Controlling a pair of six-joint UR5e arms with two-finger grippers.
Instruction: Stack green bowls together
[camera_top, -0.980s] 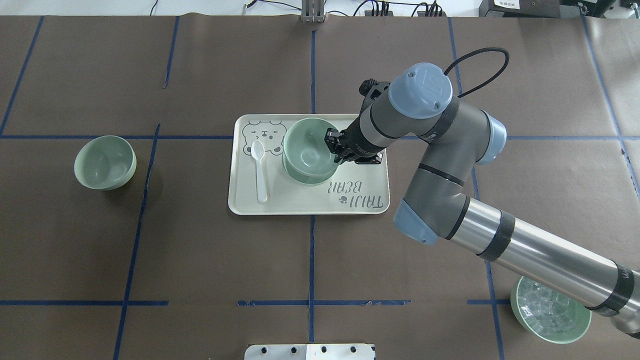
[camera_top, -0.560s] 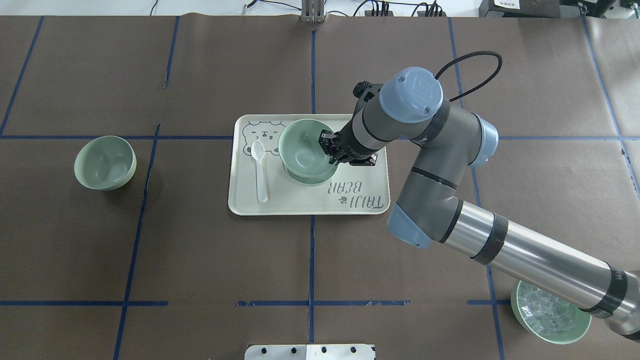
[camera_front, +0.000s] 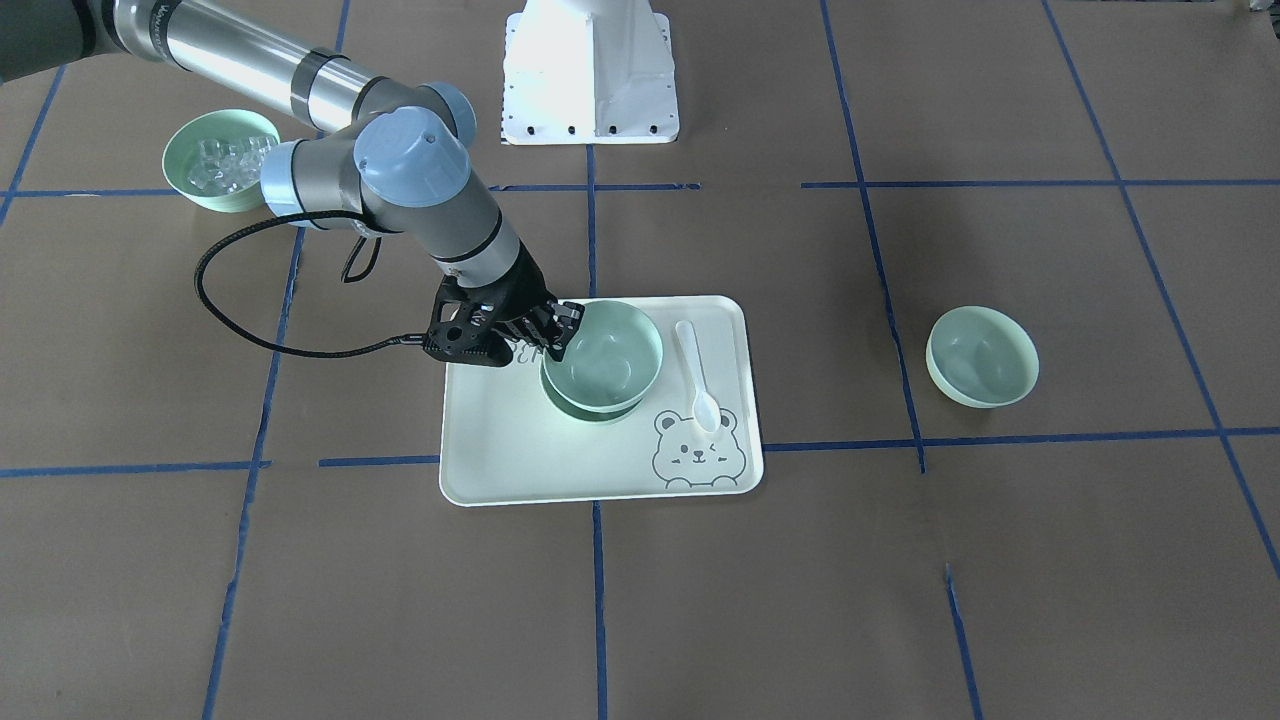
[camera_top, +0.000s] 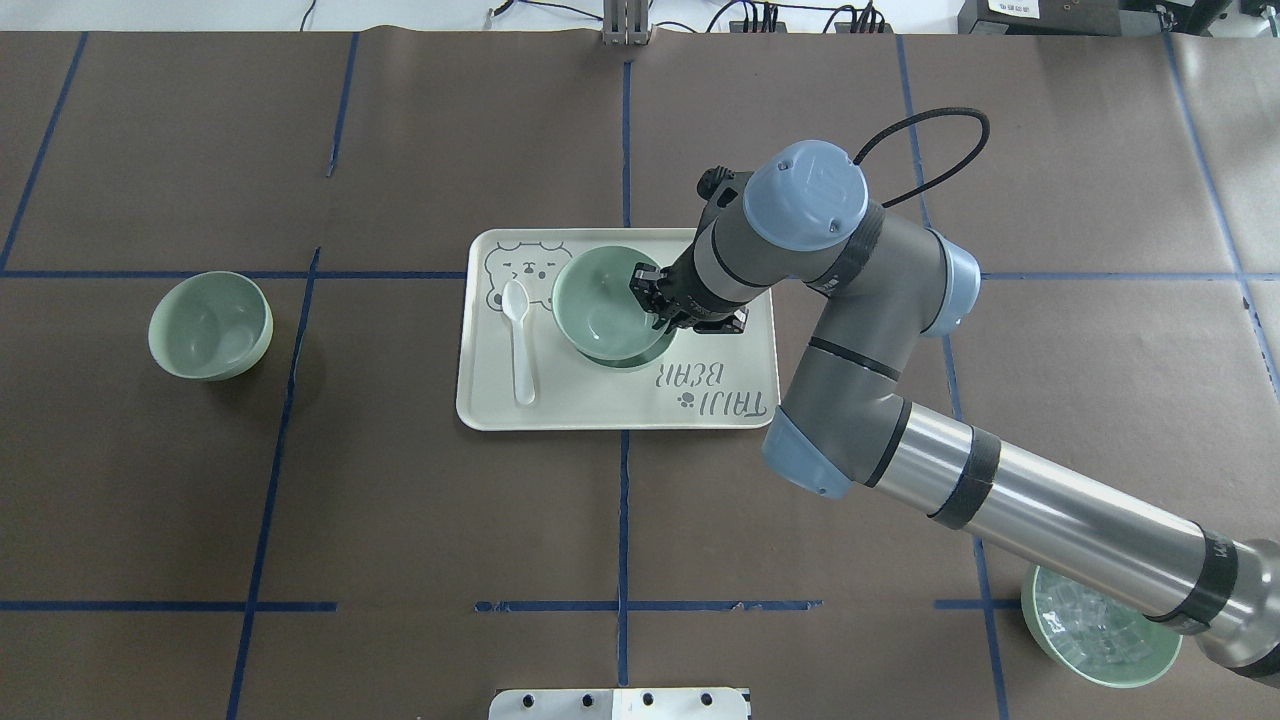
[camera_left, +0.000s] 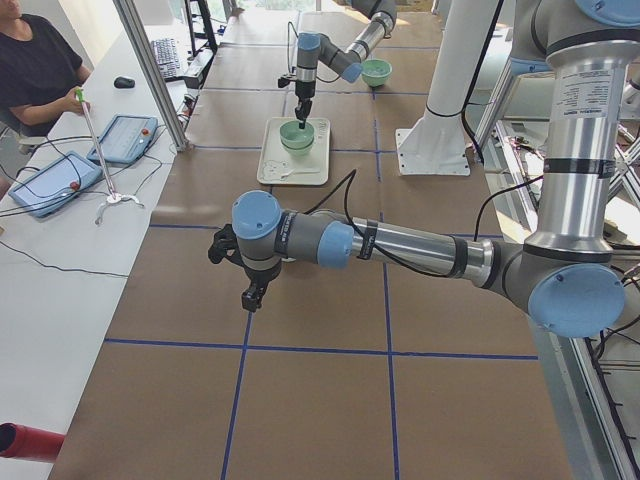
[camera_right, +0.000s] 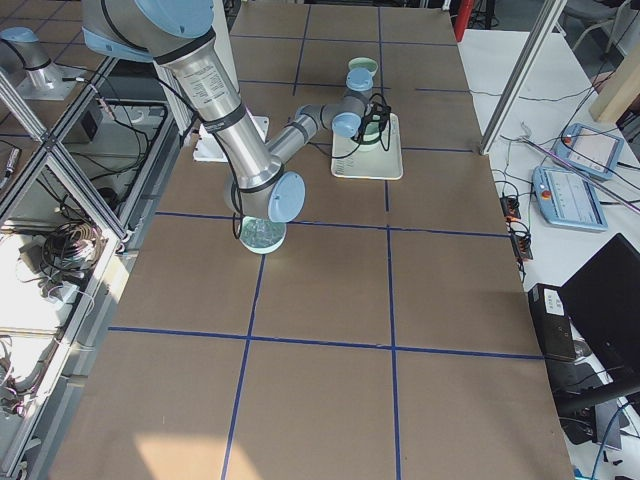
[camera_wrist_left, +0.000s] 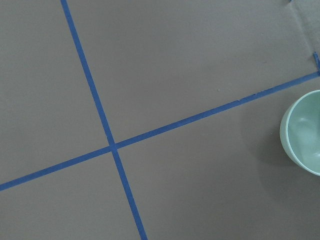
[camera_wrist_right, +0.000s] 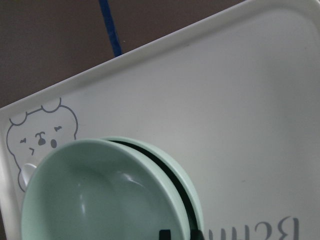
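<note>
Nesting is unfinished: top bowl (camera_top: 598, 305), clamped by right claw (camera_top: 650, 297), is held partly in tray bowl (camera_top: 648, 355); third bowl (camera_top: 210, 325), off the tray (camera_top: 600, 405), is unstacked.

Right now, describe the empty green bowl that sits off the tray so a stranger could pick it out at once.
From the bear-print tray mid-table, go toward the robot's left, past a blue tape line, to the lone bowl on brown paper. It is empty and alone, unlike the held bowl in the right tool above its twin, or the cube-filled bowl.

Smooth plastic green bowls (camera_top: 598, 312); matt paper table (camera_top: 400, 520).
</note>
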